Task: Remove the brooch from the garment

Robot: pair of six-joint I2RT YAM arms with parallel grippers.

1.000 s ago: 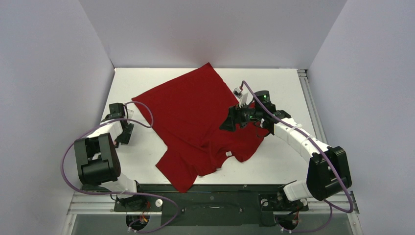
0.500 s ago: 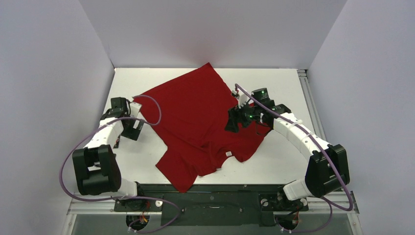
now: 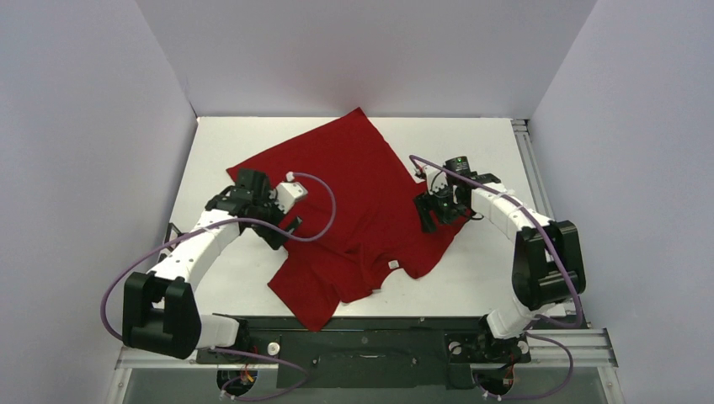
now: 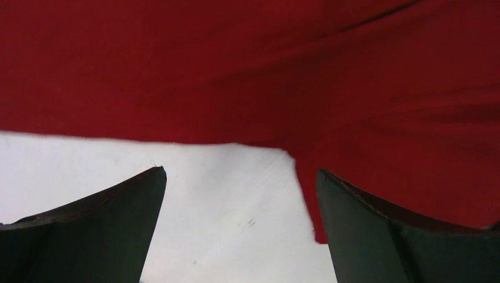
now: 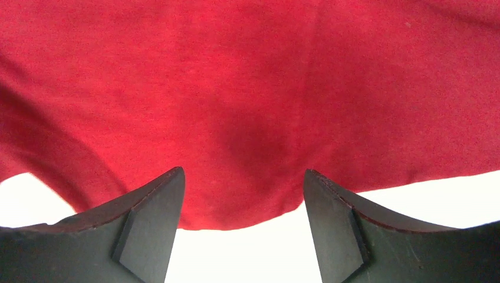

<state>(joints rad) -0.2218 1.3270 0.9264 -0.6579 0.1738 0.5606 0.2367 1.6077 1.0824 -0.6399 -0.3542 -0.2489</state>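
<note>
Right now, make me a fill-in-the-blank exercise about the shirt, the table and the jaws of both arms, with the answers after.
1. The garment spread on the table is dark ___.
2. The left jaws and the right jaws both stand ___ at the garment's edges.
3. The small tag at the neckline is ___.
Missing words: red; open; white.
</note>
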